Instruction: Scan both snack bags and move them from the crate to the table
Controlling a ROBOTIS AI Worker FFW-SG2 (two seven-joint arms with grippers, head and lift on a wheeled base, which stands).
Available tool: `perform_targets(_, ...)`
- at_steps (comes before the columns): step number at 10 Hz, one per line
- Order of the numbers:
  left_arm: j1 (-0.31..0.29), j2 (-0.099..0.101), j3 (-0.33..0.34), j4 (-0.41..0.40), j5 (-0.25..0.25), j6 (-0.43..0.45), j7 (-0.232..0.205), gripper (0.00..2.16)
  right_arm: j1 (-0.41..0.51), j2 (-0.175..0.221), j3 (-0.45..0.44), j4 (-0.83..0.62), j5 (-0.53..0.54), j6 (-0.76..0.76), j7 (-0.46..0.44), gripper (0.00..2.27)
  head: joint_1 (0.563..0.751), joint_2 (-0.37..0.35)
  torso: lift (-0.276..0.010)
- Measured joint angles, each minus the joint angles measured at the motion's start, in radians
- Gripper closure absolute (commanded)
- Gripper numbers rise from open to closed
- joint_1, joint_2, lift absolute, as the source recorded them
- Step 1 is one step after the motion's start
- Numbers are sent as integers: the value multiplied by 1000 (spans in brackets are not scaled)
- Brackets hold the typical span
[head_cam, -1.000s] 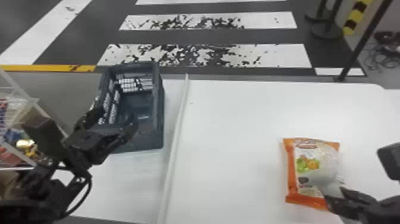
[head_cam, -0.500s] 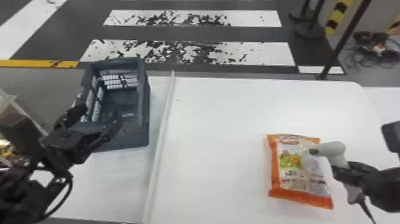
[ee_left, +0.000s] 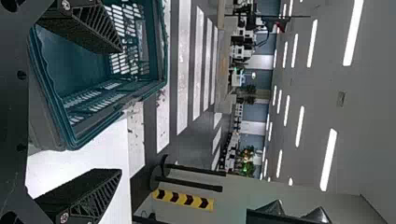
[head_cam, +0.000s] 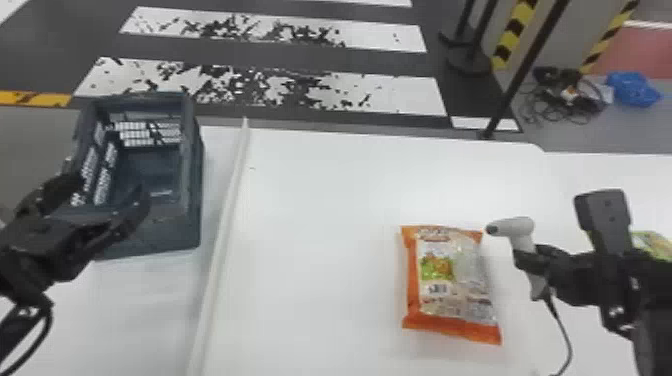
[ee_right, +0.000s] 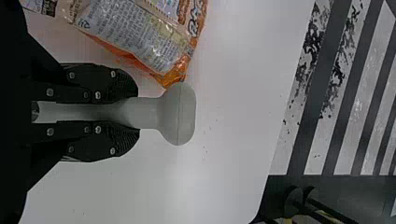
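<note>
In the head view, my right gripper (head_cam: pixel 522 260) is shut on the grey handheld scanner (head_cam: pixel 520 227), just right of the orange snack bag (head_cam: pixel 457 277), which lies flat on the white table. The right wrist view has the right gripper (ee_right: pixel 135 113) around the handle of the scanner (ee_right: pixel 180 114), beside a corner of the snack bag (ee_right: pixel 133 35). A green-yellow bag (head_cam: pixel 652 242) is partly hidden behind the right arm. My left gripper (head_cam: pixel 107 192) stands open over the near end of the crate (head_cam: pixel 194 200). In the left wrist view, the left gripper (ee_left: pixel 121 111) has one finger over the crate (ee_left: pixel 63 123).
A raised white strip (head_cam: pixel 220 250) runs along the table (head_cam: pixel 320 200) between crate and orange bag. The scanner's cable (head_cam: pixel 565 330) hangs below the right gripper. Black posts (head_cam: pixel 520 75) stand beyond the table's far edge.
The head view has swung to the right, bringing the green-yellow bag in. The right gripper with the scanner has moved off the orange bag, rightward and farther from the robot. The left gripper stays by the crate.
</note>
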Motion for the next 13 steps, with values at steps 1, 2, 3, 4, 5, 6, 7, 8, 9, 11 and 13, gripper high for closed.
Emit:
perform_targets(1, -1, 0, 0, 0, 0, 1, 0, 83, -27, -2, -4, 72, -5, -53, -8, 2250, 695, -107, -88)
perform_targets(2, -3, 0, 0, 0, 0, 2, 0, 83, -50, -5, -6, 138, -8, -101, -21, 2250, 695, -118, -88)
perform_targets(3, -4, 1, 0, 0, 0, 2, 0, 83, -69, -9, -8, 194, -11, -140, -35, 2250, 695, -130, -88)
perform_targets(4, -4, 1, 0, 1, 0, 2, 0, 83, -85, -13, -9, 238, -12, -170, -50, 2250, 695, -140, -88)
perform_targets(5, -6, 1, 0, 1, -1, 2, 0, 83, -99, -17, -10, 272, -12, -190, -62, 2250, 695, -146, -88)
perform_targets(6, -7, 1, 0, 2, -1, 3, 0, 83, -110, -20, -10, 301, -13, -206, -71, 2250, 695, -153, -88)
perform_targets(7, -7, 1, -1, 2, -1, 4, 0, 83, -117, -23, -10, 320, -13, -218, -78, 2105, 695, -160, -88)
perform_targets(8, -8, 1, -1, 2, -1, 4, 0, 83, -118, -25, -10, 330, -13, -227, -86, 1926, 695, -165, -88)
perform_targets(9, -8, 2, -2, 3, -1, 5, 0, 83, -118, -26, -10, 338, -14, -234, -90, 1835, 695, -166, -88)
perform_targets(11, -10, 3, -3, 3, 0, 5, 0, 83, -118, -26, -9, 352, -19, -235, -90, 427, 695, -167, -88)
perform_targets(13, -10, 4, -3, 4, 1, 5, 0, 83, -115, -24, -17, 353, -36, -236, -90, 29, 695, -166, -88)
